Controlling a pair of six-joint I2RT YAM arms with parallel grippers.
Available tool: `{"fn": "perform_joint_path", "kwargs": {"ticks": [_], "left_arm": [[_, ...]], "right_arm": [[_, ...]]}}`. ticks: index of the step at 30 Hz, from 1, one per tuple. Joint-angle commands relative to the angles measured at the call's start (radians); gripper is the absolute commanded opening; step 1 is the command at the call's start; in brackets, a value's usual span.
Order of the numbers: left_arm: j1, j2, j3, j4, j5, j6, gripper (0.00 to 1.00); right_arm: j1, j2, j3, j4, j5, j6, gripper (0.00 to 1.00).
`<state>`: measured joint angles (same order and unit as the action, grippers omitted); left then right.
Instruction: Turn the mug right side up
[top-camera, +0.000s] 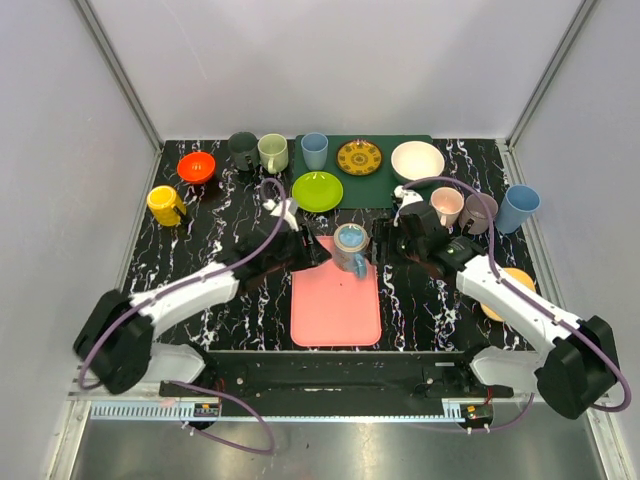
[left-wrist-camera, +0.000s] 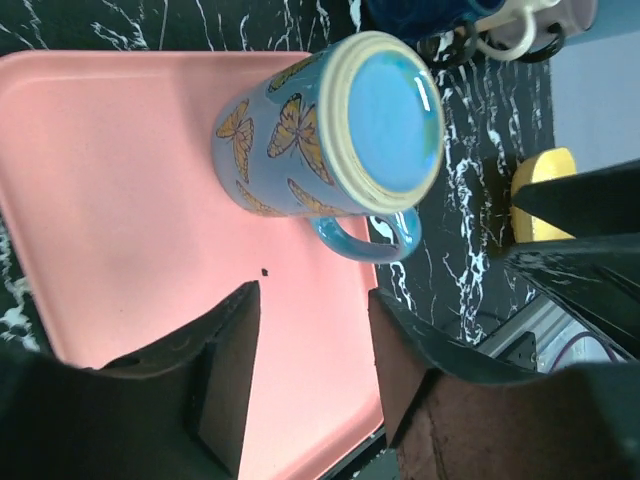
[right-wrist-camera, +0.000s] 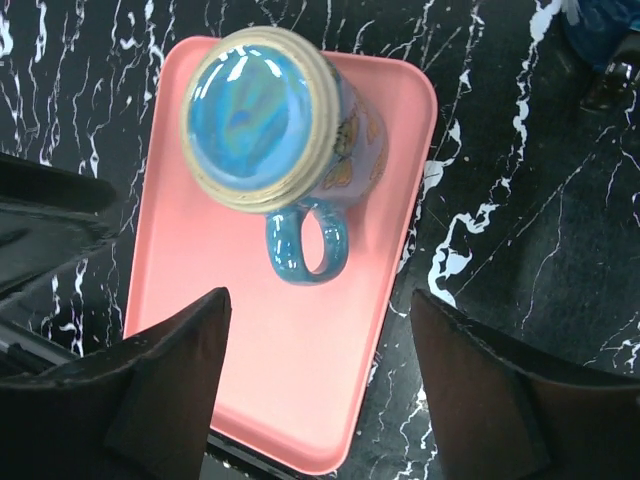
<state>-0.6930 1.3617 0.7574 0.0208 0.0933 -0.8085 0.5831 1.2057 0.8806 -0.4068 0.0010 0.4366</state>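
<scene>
Pink tray (top-camera: 335, 310) under seemingly inverted mug (top-camera: 350, 247)

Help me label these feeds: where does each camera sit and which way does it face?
Top external: above and behind the bases, looking down on the black marbled table; left arm and right arm both show.
Left wrist: on the left arm, facing the blue butterfly-patterned ceramic mug past its own open jaws.
Right wrist: on the right arm, looking down on that mug between its open jaws.
Shared: all three show the mug on the flat pink tray.
</scene>
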Motion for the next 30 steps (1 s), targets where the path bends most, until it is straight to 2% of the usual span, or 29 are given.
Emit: {"fn": "perform_joint_path", "kwargs": {"ticks": [1, 7, 12, 22, 25, 29, 30], "left_arm": [[-0.002, -0.188, -0.076, -0.058, -0.078, 0.026, 0.55], [-0.002, -0.338, -0.153, -0.114, -0.092, 0.02, 0.59], [0.0, -0.392, -0.187, -0.137, -0.125, 0.012, 0.59], [0.0, -0.432, -0.199, -0.157, -0.133, 0.04, 0.58], [0.0, -0.434, -0.196, -0.154, -0.13, 0.046, 0.58], [0.0, -0.432, -0.191, -0.156, -0.124, 0.054, 0.57], [-0.002, -0.435, -0.194, -0.156, -0.122, 0.054, 0.57]], "right_arm": [[0.029, 0.021, 0.061, -0.042, -0.045, -0.116, 0.8], [0.095, 0.155, 0.19, -0.119, -0.006, -0.193, 0.8], [0.112, 0.262, 0.254, -0.156, 0.054, -0.2, 0.77], [0.115, 0.426, 0.346, -0.181, 0.09, -0.208, 0.62], [0.116, 0.453, 0.365, -0.185, 0.09, -0.208, 0.56], [0.119, 0.465, 0.373, -0.178, 0.08, -0.21, 0.33], [0.123, 0.459, 0.37, -0.175, 0.083, -0.21, 0.24]]}}
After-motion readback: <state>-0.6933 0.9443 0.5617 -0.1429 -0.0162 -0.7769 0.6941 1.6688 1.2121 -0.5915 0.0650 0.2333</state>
